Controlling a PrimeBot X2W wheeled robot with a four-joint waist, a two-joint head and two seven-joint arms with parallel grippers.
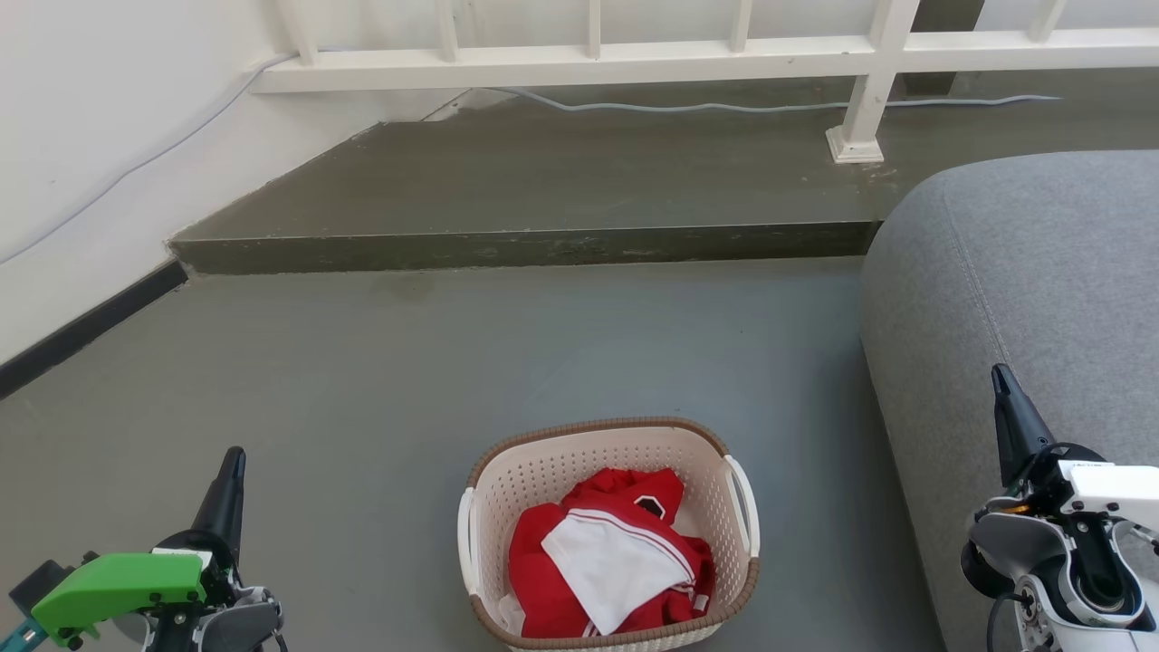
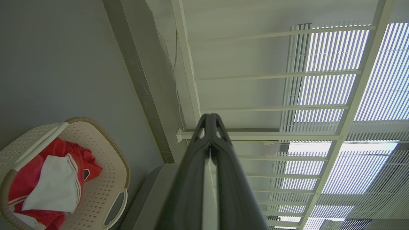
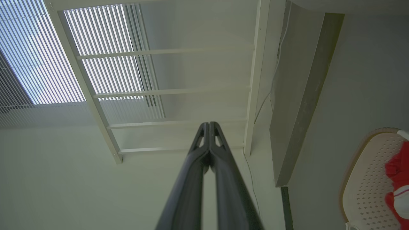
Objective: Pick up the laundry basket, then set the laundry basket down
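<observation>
The laundry basket point(image 1: 543, 475) stands on the grey floor at the bottom centre of the head view, cream with perforated walls, a brown woven-look rim and white side handles. Red and white clothes point(image 1: 607, 561) lie inside it. It also appears at the lower left of the left wrist view as the basket point(image 2: 105, 153), and at the right edge of the right wrist view point(image 3: 367, 179). My left gripper point(image 1: 234, 457) is shut, well to the basket's left and apart from it. My right gripper point(image 1: 1000, 376) is shut, off to the basket's right beside the sofa. Both hold nothing.
A grey sofa point(image 1: 1023, 299) fills the right side, close to the basket and my right arm. A raised concrete step point(image 1: 525, 244) crosses the back, with a white railing point(image 1: 589, 59) and a cable above it. A white wall point(image 1: 81, 163) runs along the left.
</observation>
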